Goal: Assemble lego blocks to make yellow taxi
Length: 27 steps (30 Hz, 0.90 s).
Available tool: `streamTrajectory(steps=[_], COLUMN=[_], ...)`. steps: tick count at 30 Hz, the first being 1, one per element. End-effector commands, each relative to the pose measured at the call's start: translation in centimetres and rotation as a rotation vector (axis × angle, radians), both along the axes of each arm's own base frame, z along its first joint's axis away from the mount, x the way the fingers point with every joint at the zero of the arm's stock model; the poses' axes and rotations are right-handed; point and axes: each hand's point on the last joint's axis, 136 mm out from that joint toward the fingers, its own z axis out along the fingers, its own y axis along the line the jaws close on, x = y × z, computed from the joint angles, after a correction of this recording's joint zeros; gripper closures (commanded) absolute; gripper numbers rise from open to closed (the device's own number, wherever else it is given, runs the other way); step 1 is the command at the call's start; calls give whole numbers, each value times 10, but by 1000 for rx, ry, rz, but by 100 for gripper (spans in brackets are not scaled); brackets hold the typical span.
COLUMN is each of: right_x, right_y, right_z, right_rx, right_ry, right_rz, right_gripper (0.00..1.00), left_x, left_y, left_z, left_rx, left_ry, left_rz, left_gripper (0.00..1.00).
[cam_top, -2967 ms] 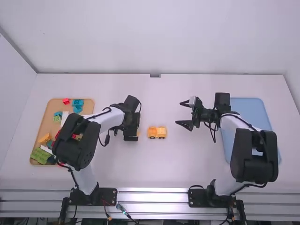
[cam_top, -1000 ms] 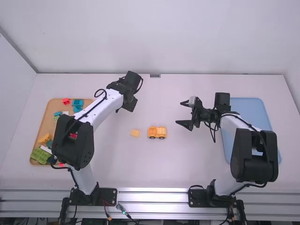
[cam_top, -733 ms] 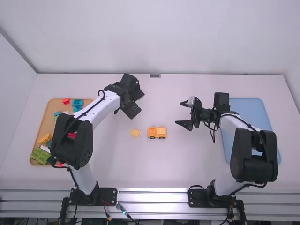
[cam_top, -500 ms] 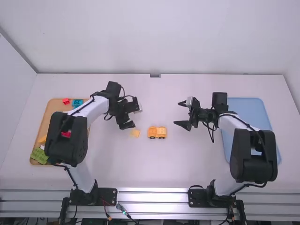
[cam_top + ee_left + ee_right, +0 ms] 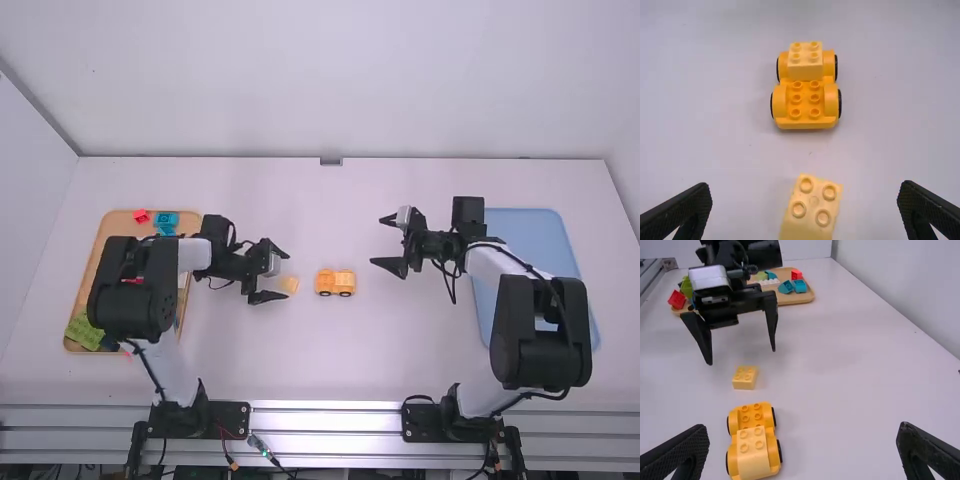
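Mid-worktop (image 5: pixel 350 360) we've got the car (image 5: pixel 325 289) on its wheels, with a pale top block (image 5: pixel 805 65) stacked on the end toward the right arm; the studs on the other end are bare. Our loose block (image 5: pixel 812 210) lies near that bare end, and the left gripper (image 5: pixel 287 277) is right by it, jaws wide and empty. Over on the car's other side, well apart, we have the right gripper (image 5: pixel 377 241), also wide and holding nothing. Coloured blocks (image 5: pixel 91 332) sit in the wooden tray (image 5: pixel 118 222).
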Motion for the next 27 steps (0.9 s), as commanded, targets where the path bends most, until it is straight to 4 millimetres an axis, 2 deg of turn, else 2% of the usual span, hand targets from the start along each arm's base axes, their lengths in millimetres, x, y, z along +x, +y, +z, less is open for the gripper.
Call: streamTrajectory(steps=[1,6,8,11,15,22,27], right_x=[-6,-6,-8,-7,-8,-7,-6], right_y=[3,3,6,6,6,7,6], right_z=[4,4,4,4,4,5,5], right_rx=[11,8,9,8,9,16,19], right_ry=[0,4,1,-2,0,28,38], right_rz=[13,12,22,21,22,12,7], right_gripper=[1,1,1,1,1,1,1], left_x=[-5,-1,-3,-4,-8,-11,-11], left_y=[-7,-1,-1,-2,-1,1,0], left_z=[-4,-11,-16,-21,-29,-36,-38], left_rx=[-77,-57,-33,1,42,44,44], left_ry=[59,66,62,68,73,64,68], left_rz=[3,21,14,10,9,33,45], left_gripper=[1,0,6,20,25,25,35])
